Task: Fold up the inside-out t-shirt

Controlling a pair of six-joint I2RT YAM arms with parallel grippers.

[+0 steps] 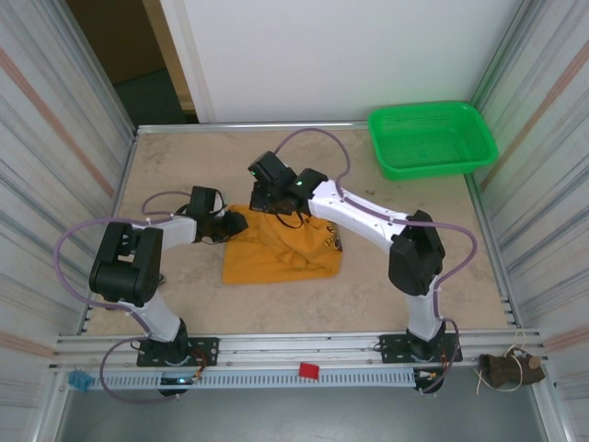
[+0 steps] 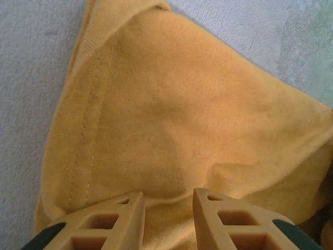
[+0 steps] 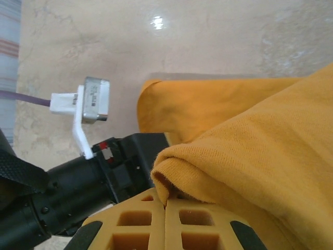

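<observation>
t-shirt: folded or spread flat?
Partly folded, rumpled: the t-shirt lies as a compact, doubled-over bundle, and the right gripper is shut on a folded edge.

Basket [image 1: 433, 138]: green plastic mesh, on the table's far right corner.
Table [image 1: 184, 166]: beige marbled top with a metal edge.
Rail [image 1: 304, 348]: aluminium, along the near edge.
Red block [image 1: 308, 370]: small, near the rail's middle.
Blue piece [image 1: 81, 378]: at the rail's left end.
Brown bundle [image 1: 504, 369]: at the rail's right end, with pale strings.
Walls [image 1: 55, 110]: pale, corrugated, on both sides.
Back panel [image 1: 350, 55]: white.

Left hand [image 2: 167, 197] ajar, right hand [image 3: 165, 202] clamped.
</observation>
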